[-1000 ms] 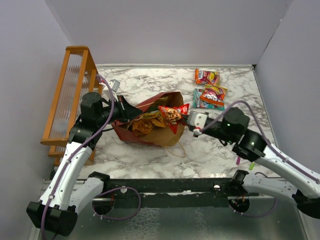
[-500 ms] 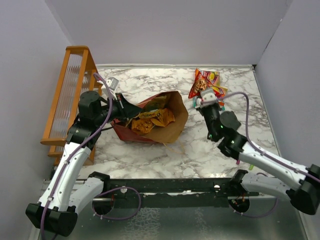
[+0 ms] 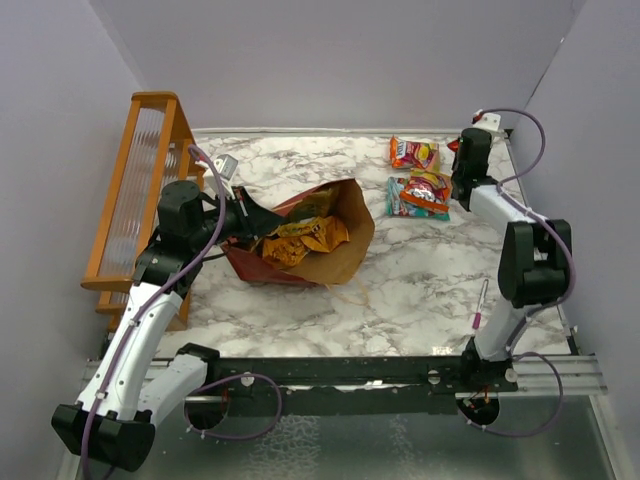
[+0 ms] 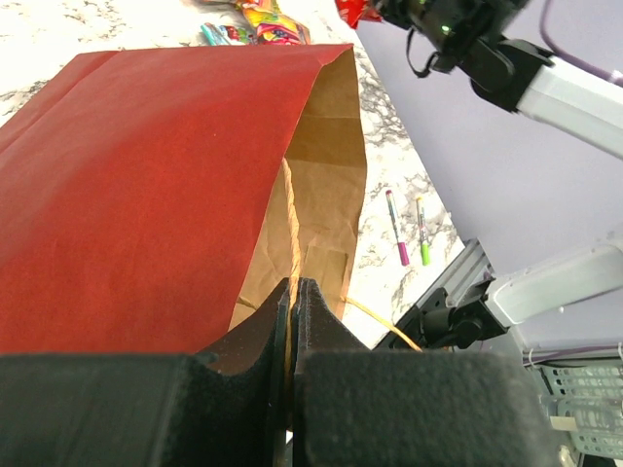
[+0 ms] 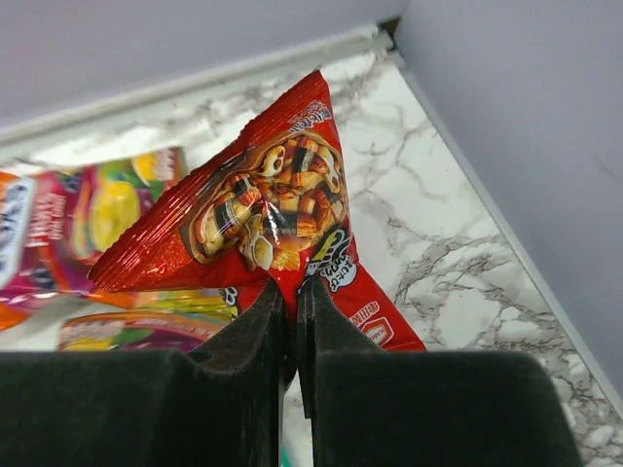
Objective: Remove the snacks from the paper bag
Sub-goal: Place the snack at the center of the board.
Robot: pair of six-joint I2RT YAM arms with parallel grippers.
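Observation:
The paper bag (image 3: 340,262) lies on its side, mouth toward the right, with orange and yellow snacks (image 3: 298,238) in its mouth. My left gripper (image 3: 243,213) is shut on the bag's tan handle (image 4: 290,229) at the upper lip (image 4: 146,185). My right gripper (image 3: 458,150) is at the back right corner. In the right wrist view it (image 5: 294,304) is shut on a red snack packet (image 5: 273,209), held over the marble near the wall. Three more snack packets (image 3: 413,153) (image 3: 420,193) lie on the table beside it.
An orange wooden rack (image 3: 140,190) stands along the left wall. A pink pen (image 3: 480,305) lies front right; pink and green pens show in the left wrist view (image 4: 397,229). Walls close in on the back and right.
My right arm has carried the red packet from the bag's mouth to the back right corner. My left gripper and the bag have stayed put.

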